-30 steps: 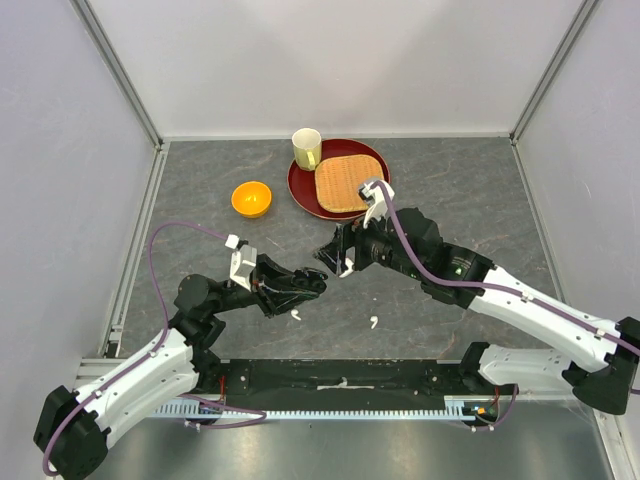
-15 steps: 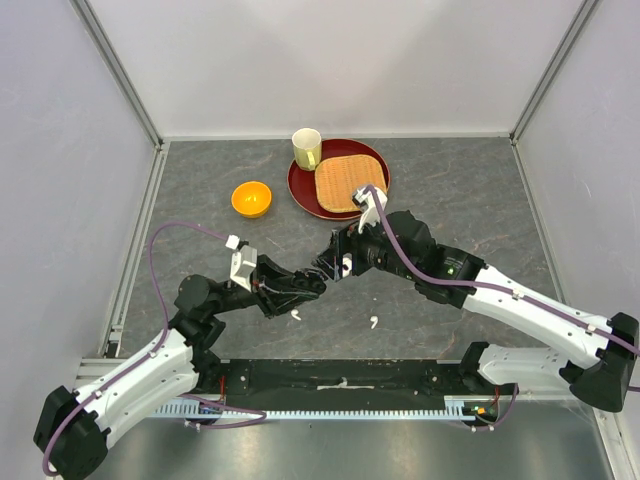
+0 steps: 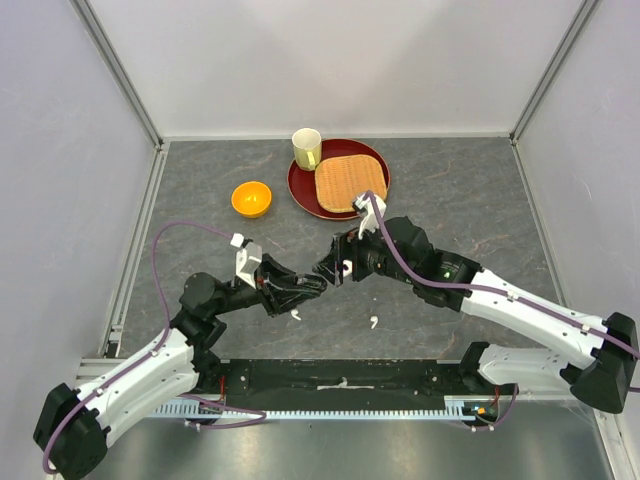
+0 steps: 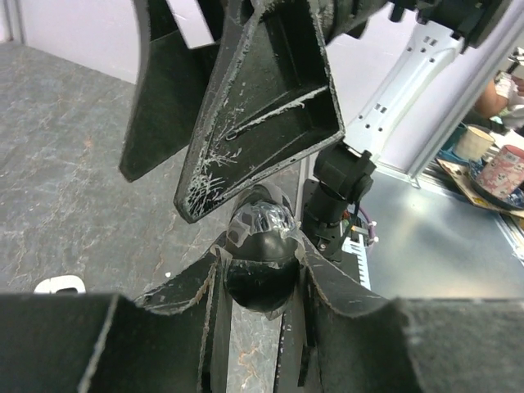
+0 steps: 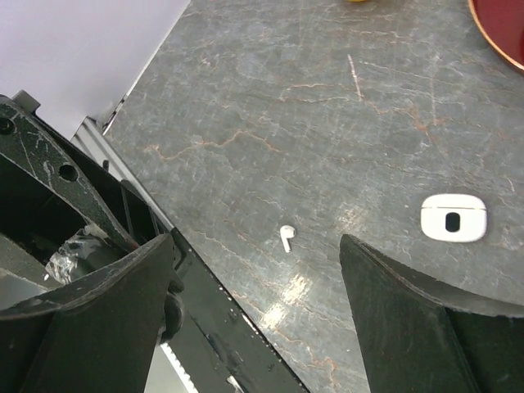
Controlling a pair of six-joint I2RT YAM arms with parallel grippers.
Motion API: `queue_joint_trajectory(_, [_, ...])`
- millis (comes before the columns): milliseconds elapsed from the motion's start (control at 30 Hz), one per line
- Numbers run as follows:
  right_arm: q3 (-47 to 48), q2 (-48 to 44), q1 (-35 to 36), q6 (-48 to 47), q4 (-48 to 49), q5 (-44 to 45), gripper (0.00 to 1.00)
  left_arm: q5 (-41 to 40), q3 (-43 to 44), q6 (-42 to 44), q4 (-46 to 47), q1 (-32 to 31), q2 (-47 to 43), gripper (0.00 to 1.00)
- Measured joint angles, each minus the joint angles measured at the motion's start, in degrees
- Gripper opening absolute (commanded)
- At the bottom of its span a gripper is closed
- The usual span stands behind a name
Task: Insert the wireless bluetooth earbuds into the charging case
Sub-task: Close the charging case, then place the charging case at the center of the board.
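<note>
The left gripper clamps a glossy black rounded piece, perhaps a case; the scuffed right gripper gapes over a white curved-stem earbud on the veined grey worktop.

Overhead cam sits high behind both arms, looking down on the whole table. Left wrist cam looks along its own fingers, super close, right at the right gripper. Right wrist cam faces down at the table, catching the left gripper in its corner.
</note>
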Motion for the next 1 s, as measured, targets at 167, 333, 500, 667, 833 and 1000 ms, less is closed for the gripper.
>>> queue_joint_trajectory(167, [-3.2, -2.9, 0.1, 3.6, -0.1, 8.1, 0.91, -5.2, 0.9, -1.1, -4.5, -0.1, 0.9, 0.02])
queue_joint_trajectory(333, [-6.6, -7.3, -0.1, 10.4, -2.1, 18.3, 0.91, -11.2, 7.6, -3.7, -16.5, 0.0, 5.8, 0.02])
queue_joint_trajectory(500, [-10.4, -9.9, -1.5, 17.0, -2.8, 22.3, 0.91, -16.4, 13.2, -5.6, -26.6, 0.0, 12.5, 0.02])
queue_joint_trajectory(667, [-12.9, -10.0, -2.6, 20.9, -4.4, 22.1, 0.91, -21.2, 13.5, -9.2, -32.9, 0.0, 18.4, 0.02])
queue_joint_trajectory(833, [-13.7, -10.0, -3.4, 22.4, -5.0, 21.8, 0.91, -24.2, 13.5, -11.8, -35.5, 0.1, 22.5, 0.02])
queue_joint_trajectory(1000, [-13.7, -10.3, -4.3, 22.7, -5.2, 21.5, 0.91, -25.9, 13.5, -12.5, -35.7, 0.7, 26.4, 0.04])
